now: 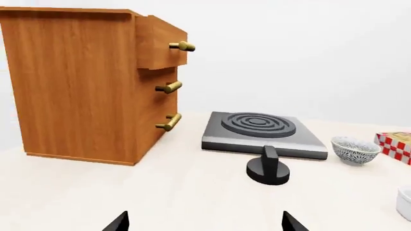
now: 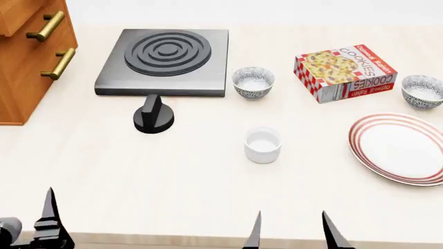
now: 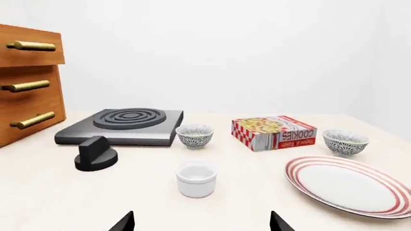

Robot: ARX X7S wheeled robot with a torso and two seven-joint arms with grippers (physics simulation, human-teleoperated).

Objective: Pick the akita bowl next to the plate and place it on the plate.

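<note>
- Left gripper (image 2: 50, 218) — low at the near edge of the tabletop (image 2: 173, 181); jaws spread and holding nothing, as its own wrist view shows two tips well apart over bare surface.
- Wooden drawer cabinet (image 2: 28, 57) — far left, brass handles; no part in the task.
- Hob (image 2: 166, 59) with a black knob (image 2: 153, 115) just in front of it — untouched.
- Patterned bowl (image 2: 253, 82) beside the hob — the twin, well apart from the plate; judged not the one wanted.
- White cup (image 2: 263, 145) — mid-tabletop, plain; not the target.
- Right gripper (image 2: 291, 231) — near edge, jaws spread, empty.
- Cookie box (image 2: 345, 72) — between the two patterned bowls.
- Akita bowl (image 2: 422, 91) — far right, upright on the tabletop just behind the plate, apart from its rim; not grasped.
- Plate (image 2: 367, 127) — red-ringed, nothing on it.
- Progress: nothing done yet — reach, grasp, lift and placing all remain, likely for the right arm.
</note>
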